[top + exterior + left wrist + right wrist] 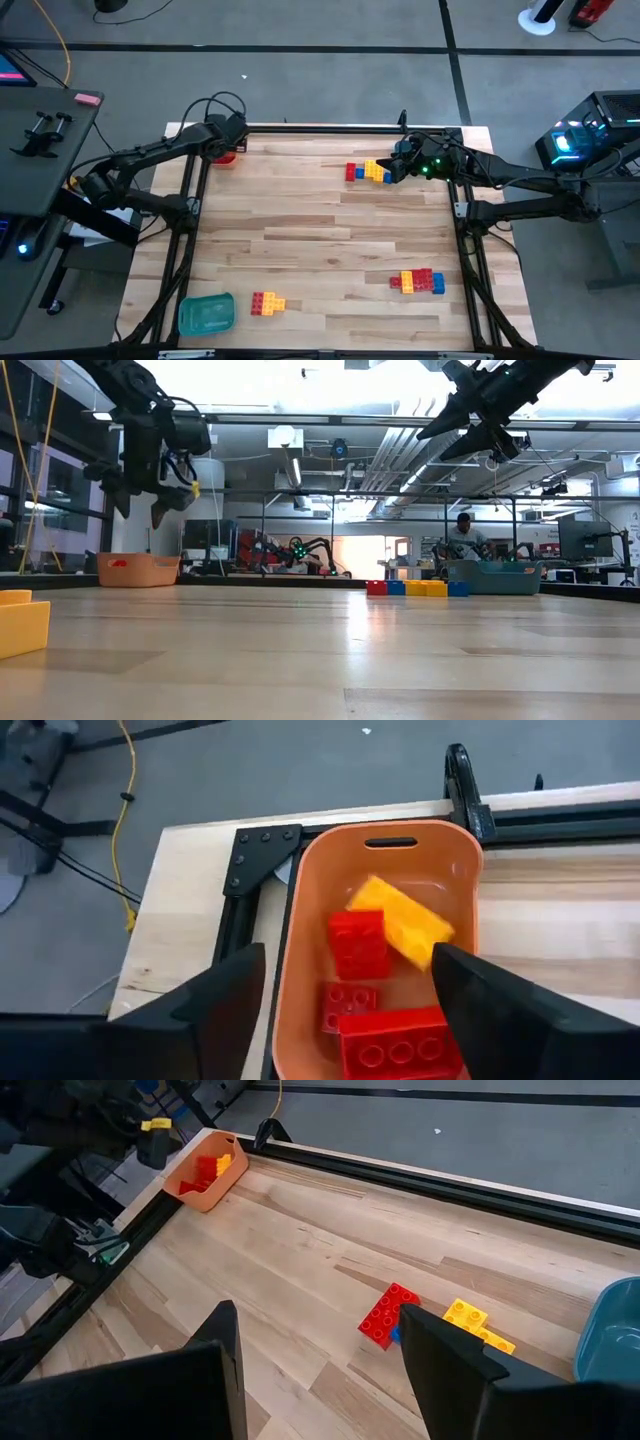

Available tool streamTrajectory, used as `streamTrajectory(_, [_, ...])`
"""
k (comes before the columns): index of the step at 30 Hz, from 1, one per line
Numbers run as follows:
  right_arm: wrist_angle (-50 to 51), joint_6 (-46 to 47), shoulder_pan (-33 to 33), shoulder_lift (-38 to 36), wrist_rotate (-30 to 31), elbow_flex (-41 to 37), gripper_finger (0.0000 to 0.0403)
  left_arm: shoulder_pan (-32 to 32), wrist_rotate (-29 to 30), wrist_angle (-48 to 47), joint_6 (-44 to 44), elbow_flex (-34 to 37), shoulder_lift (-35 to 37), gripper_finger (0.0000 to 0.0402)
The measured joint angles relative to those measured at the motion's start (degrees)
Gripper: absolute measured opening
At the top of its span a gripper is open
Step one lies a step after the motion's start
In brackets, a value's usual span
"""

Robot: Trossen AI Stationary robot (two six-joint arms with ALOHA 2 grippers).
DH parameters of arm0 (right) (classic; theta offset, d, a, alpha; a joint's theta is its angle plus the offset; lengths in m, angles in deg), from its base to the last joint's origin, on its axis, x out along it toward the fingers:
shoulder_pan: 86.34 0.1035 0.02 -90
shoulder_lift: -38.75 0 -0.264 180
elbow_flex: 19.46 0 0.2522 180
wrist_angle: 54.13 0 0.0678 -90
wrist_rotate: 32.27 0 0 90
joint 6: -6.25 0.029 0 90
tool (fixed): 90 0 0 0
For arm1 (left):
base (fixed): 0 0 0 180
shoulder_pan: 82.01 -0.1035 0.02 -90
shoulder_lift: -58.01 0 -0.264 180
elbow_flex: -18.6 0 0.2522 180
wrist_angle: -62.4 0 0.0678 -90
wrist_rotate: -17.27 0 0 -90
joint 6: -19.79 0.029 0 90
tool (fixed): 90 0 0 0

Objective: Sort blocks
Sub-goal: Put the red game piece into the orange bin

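Left gripper (pixel 345 995) hangs over the orange plastic tray (pixel 300 920) at the table's far left corner, fingers spread wide and empty — red and yellow studded plastic bricks (pixel 385 975) lie inside the tray. Right gripper (pixel 315 1355) hovers open above more bricks (pixel 368 171) near the far edge.

A grey floor (pixel 330 25) crossed by dark tape lines surrounds the wooden table (pixel 320 240). Beyond it, a lab with exposed ceiling pipes (pixel 400 450), bright overhead light, monitors (pixel 585 540) and a seated person (pixel 463 535).
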Motion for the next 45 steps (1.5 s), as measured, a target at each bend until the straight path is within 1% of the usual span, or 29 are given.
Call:
streamTrajectory(2, [0.0,0.0,0.0,0.0,0.0,0.0,0.0157,0.3,-3.1,-0.1,0.1,-0.3,0.0,0.0279])
streamTrajectory(5, [0.0,0.0,0.0,0.0,0.0,0.0,0.0157,2.8,-11.2,2.7,3.5,-1.0,0.0,0.028])
streamTrajectory(7, [0.0,0.0,0.0,0.0,0.0,0.0,0.0157,6.0,-17.6,4.9,6.9,-1.6,0.0,0.0281])
streamTrajectory(9, [0.0,0.0,0.0,0.0,0.0,0.0,0.0157,11.0,-22.7,6.8,7.6,-2.3,0.1,0.0281])
streamTrajectory(11, [0.0,0.0,0.0,0.0,0.0,0.0,0.0157,17.7,-25.4,6.7,4.5,-2.9,0.1,0.0281])
streamTrajectory(13, [0.0,0.0,0.0,0.0,0.0,0.0,0.0157,25.4,-26.2,5.9,-0.3,-3.0,0.1,0.0282])
streamTrajectory(16, [0.0,0.0,0.0,0.0,0.0,0.0,0.0157,38.6,-28.2,3.8,-8.8,-3.2,-0.4,0.0282])
streamTrajectory(20, [0.0,-0.2,0.0,0.0,0.0,0.0,0.0157,57.3,-35.3,-0.4,-17.2,-3.1,-1.8,0.028])
streamTrajectory(22, [0.0,-0.6,0.0,0.0,0.0,0.0,0.0157,66.6,-37.5,0.4,-21.2,-3.1,-2.1,0.0275])
streamTrajectory(25, [0.0,-2.6,0.0,0.0,-0.5,0.0,0.0157,78.1,-38.3,5.6,-28.3,-3.7,-2.1,0.0267])
streamTrajectory(28, [0.0,-4.9,0.0,0.0,-2.0,0.0,0.0157,85.8,-37.8,8.3,-33.3,-6.2,-2.9,0.0255])
streamTrajectory(30, [0.0,-6.5,0.0,0.0,-2.2,0.0,0.0157,88.4,-38.1,7.2,-32.0,-8.8,-4.6,0.0243])
streamTrajectory(32, [0.0,-7.7,0.0,0.0,-2.8,0.0,0.0157,89.3,-38.2,5.5,-25.9,-11.9,-6.9,0.0225])
streamTrajectory(34, [0.0,-8.0,0.0,0.0,-5.4,0.0,0.0157,88.7,-38.3,4.3,-17.4,-15.4,-9.6,0.0193])
streamTrajectory(36, [-0.4,-8.0,0.0,-0.1,-10.5,0.0,0.0157,87.1,-38.6,2.5,-9.0,-18.5,-12.3,0.0147])
streamTrajectory(38, [-1.7,-7.8,0.9,-0.1,-16.6,0.0,0.0155,85.4,-39.0,0.5,-2.5,-21.0,-14.9,0.0088])
streamTrajectory(39, [-2.4,-7.1,1.9,-0.1,-18.7,0.0,0.015,84.6,-39.1,-0.4,-0.2,-21.7,-15.7,0.0054])
streamTrajectory(40, [-3.3,-6.0,3.2,-0.1,-19.9,0.0,0.0141,84.0,-39.3,-0.9,1.5,-21.9,-16.2,0.0028])
streamTrajectory(41, [-4.0,-4.8,4.9,-0.1,-20.0,0.0,0.0128,83.4,-39.4,-1.6,2.6,-21.9,-16.6,0.0015])
streamTrajectory(43, [-5.0,-2.1,8.8,-0.1,-18.6,0.0,0.0086,82.9,-38.8,-2.5,5.1,-21.9,-17.1,0.0015])
streamTrajectory(45, [-5.9,1.5,13.3,0.0,-15.4,0.0,0.003,83.2,-37.3,-2.9,7.7,-21.9,-17.2,0.0009])
